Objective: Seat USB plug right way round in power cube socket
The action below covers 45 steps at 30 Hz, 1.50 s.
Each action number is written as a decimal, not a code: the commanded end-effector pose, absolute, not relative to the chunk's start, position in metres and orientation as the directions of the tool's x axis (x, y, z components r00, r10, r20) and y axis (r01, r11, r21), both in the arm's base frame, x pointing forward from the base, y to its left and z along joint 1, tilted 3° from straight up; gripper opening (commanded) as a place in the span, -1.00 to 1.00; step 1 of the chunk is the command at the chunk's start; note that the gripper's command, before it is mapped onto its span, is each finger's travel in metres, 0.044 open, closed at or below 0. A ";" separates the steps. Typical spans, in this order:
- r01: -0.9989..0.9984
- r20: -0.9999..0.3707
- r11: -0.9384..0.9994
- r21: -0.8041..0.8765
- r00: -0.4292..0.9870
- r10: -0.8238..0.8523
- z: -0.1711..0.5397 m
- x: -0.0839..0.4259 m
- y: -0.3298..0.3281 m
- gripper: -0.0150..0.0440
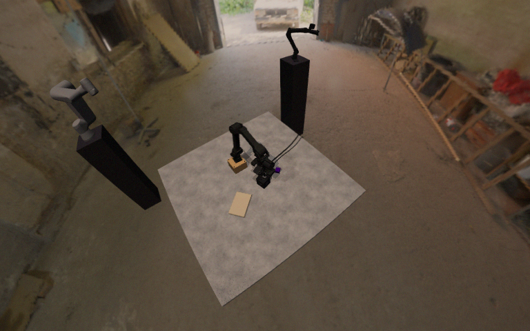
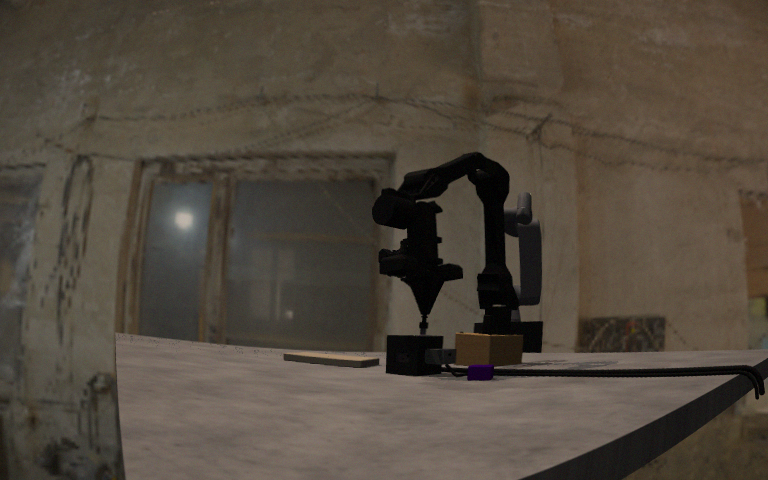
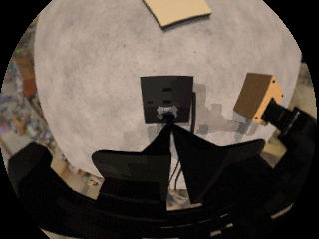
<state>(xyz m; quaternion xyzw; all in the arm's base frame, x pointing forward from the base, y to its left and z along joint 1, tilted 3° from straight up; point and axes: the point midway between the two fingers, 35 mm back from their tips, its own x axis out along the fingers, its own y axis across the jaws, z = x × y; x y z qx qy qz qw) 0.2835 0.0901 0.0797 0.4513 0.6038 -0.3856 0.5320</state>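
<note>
The black power cube (image 1: pixel 263 181) (image 2: pixel 403 357) (image 3: pixel 154 90) stands on the grey table top. My gripper (image 2: pixel 424 315) (image 3: pixel 170 127) points down over it and is shut on the small dark USB plug (image 2: pixel 423 326) (image 3: pixel 167 113). The plug is upright at the cube's top; a short bit of its pale metal shows just above the top face in the exterior view. Whether its tip is inside the socket, and which way round it faces, I cannot tell. Dark slots show on the cube's top in the wrist view. The fingers hide part of the plug.
A grey connector (image 2: pixel 440 356) sticks out of the cube's side. Black cables (image 1: pixel 288 149) (image 2: pixel 611 372) run to the table edge, beside a purple block (image 1: pixel 277 169) (image 2: pixel 480 372). The arm's base stands on a wooden block (image 1: pixel 237 165) (image 2: pixel 481 348) (image 3: pixel 253 95). A flat tan board (image 1: pixel 240 204) (image 2: pixel 334 359) (image 3: pixel 180 11) lies nearby.
</note>
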 end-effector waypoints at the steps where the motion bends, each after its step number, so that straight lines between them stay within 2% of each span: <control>1: 0.954 -0.990 0.298 0.016 -0.027 0.138 0.079 0.284 0.091 -0.49; 45: 0.954 -0.990 0.298 0.016 -0.027 0.138 0.074 0.284 0.091 -0.49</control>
